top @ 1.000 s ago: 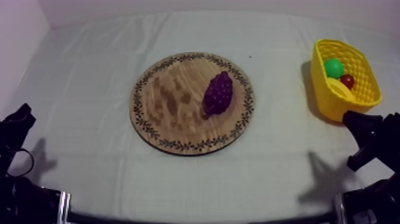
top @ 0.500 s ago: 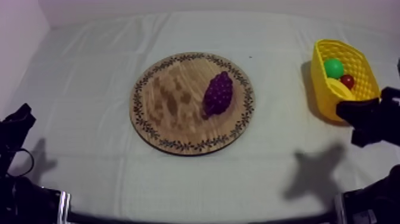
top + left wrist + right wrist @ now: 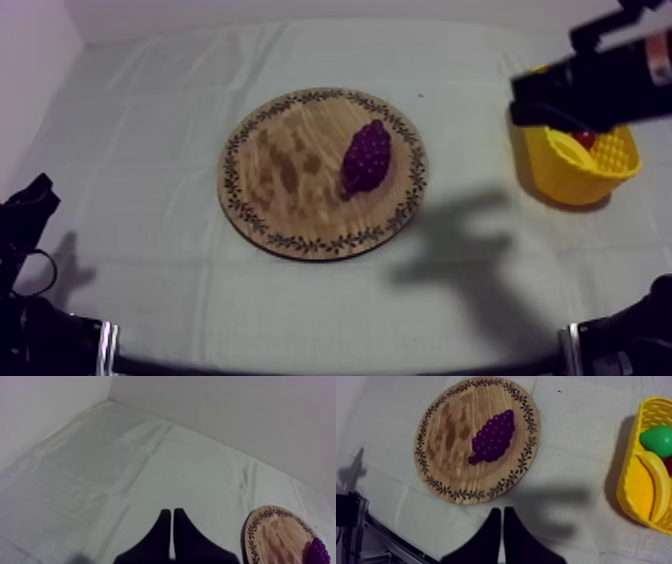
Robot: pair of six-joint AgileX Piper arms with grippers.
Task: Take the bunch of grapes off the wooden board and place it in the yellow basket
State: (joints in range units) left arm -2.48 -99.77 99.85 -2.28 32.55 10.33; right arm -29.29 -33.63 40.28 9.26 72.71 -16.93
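From above, the bunch of grapes (image 3: 366, 157) lies on the wooden board (image 3: 290, 190), on the half nearer the yellow basket (image 3: 580, 172). The board sits mid-worktop on the grey-white cloth (image 3: 150, 130). The basket stands at my right side, well apart from the board. My right arm (image 3: 600, 85) hangs raised over the basket and covers its far part. A small red fruit (image 3: 583, 138) peeks out just below the arm. The arm's shadow (image 3: 460, 240) falls on the cloth between board and basket. My left arm (image 3: 25, 215) sits low at the worktop's left edge, well apart from the board.

In the left wrist view, my left jaws lie together as a narrow wedge, holding nothing, over bare cloth. The board (image 3: 275, 536) is off to one side of them. The grapes (image 3: 317, 551) are on the board's farther part, well apart from the tips.

In the right wrist view, my right jaws are also pressed together and hold nothing. Their tips hang above the cloth just outside the board's (image 3: 446, 441) near rim. The grapes (image 3: 493, 436) lie slantwise on the board beyond the tips, not between them and not touched. To the side, the basket (image 3: 631, 491) holds a banana (image 3: 653, 483) and a green fruit (image 3: 658, 440).
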